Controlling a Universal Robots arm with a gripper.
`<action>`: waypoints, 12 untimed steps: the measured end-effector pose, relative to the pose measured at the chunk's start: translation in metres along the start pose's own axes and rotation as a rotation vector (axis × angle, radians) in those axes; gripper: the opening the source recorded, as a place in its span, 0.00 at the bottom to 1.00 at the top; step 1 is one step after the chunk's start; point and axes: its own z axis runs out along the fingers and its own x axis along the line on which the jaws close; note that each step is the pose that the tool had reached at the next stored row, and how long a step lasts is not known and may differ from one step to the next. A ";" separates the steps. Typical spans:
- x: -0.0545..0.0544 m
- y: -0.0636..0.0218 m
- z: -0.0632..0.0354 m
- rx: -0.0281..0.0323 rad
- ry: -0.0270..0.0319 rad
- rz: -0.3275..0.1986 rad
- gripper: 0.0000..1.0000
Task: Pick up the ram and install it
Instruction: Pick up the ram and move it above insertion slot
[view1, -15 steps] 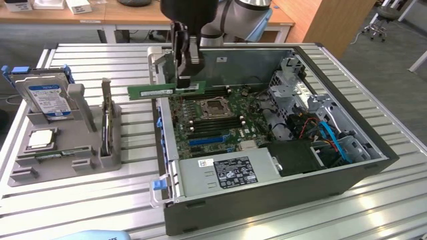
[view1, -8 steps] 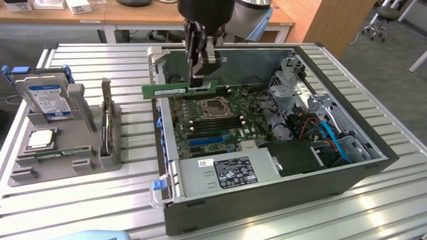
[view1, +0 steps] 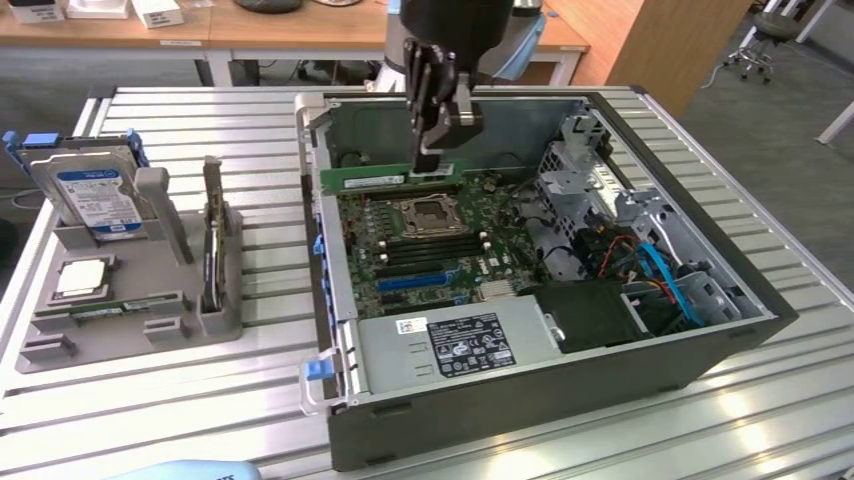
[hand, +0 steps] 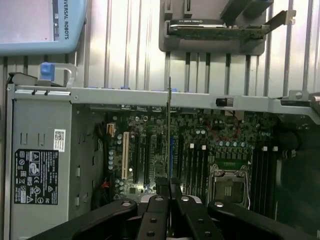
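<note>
The ram (view1: 374, 180) is a long green stick that hangs level over the back of the open computer case (view1: 747, 330). My gripper (view1: 430, 165) is shut on its right end, pointing straight down. Below it lies the green motherboard (view1: 400, 270) with a silver processor socket (view1: 430, 215) and black memory slots (view1: 420, 252) nearer the front. In the wrist view the ram (hand: 168, 130) shows edge-on as a thin line rising from between my fingertips (hand: 169, 186), held above the board between the expansion slots (hand: 137, 160) and the memory slots (hand: 197, 165) beside the socket (hand: 230, 182).
A grey parts tray (view1: 174, 325) sits on the exterior view's left with a hard drive (view1: 94, 195), a silver processor chip (view1: 83, 278) and an upright card (view1: 214, 240). The power supply (view1: 461, 345) fills the case's front; drive cages and blue cables (view1: 661, 270) crowd its right side.
</note>
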 end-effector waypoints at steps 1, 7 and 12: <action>0.000 -0.0034 -0.0001 0.0000 0.0000 0.000 0.11; 0.001 -0.0219 -0.0008 0.0000 0.0000 0.000 0.11; 0.001 -0.0372 -0.0014 0.0000 0.0000 0.000 0.11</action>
